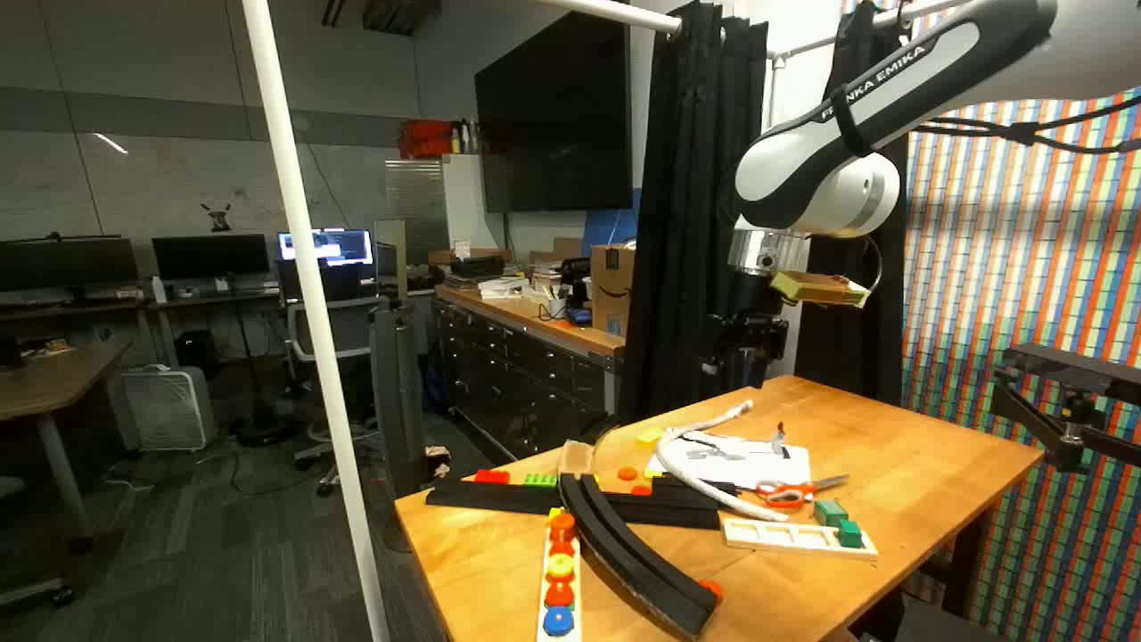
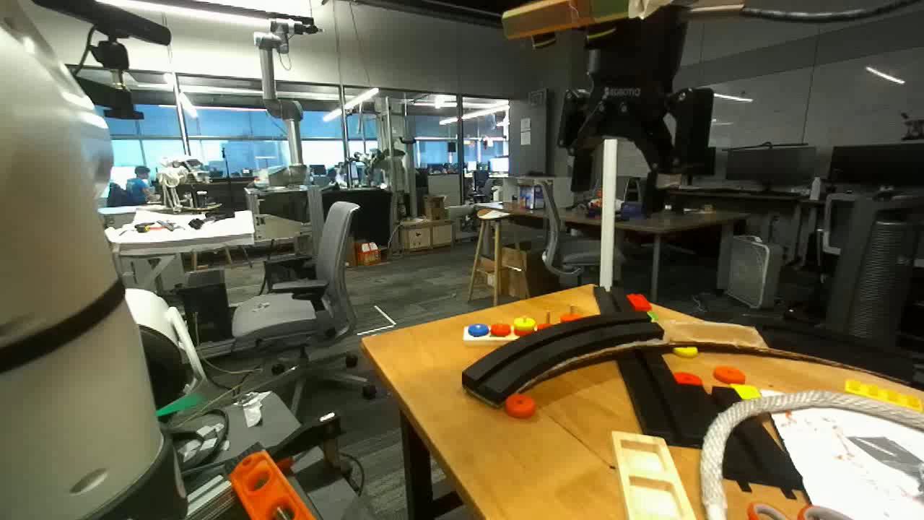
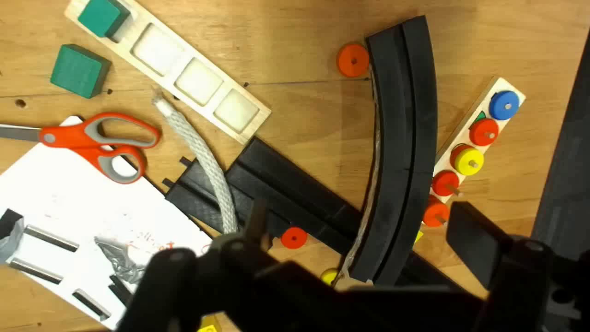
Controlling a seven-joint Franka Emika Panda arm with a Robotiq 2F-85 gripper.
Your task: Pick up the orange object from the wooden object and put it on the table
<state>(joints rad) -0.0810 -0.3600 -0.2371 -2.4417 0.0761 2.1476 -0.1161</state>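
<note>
A wooden peg board (image 3: 446, 161) lies beside the curved black track in the wrist view. It bears several coloured rings on pegs. An orange ring (image 3: 435, 213) sits on its peg at the end nearest my right finger in the picture. The board also shows in an exterior view (image 2: 491, 341), where the orange ring (image 2: 570, 318) is partly hidden behind the track. In an exterior view the orange ring (image 1: 562, 524) is at the board's far end. My gripper (image 3: 359, 221) is open and empty. It hangs high above the table (image 1: 802, 588), apart from everything, and points down (image 2: 616, 184).
A curved black track (image 3: 401, 152) crosses a straight black track (image 3: 295, 184). Loose orange ring (image 3: 352, 60) and red ring (image 3: 294, 237) lie on the table. Scissors (image 3: 101, 143), a rope (image 3: 203, 157), green blocks (image 3: 78, 70) and a wooden tray (image 3: 170, 76) lie about.
</note>
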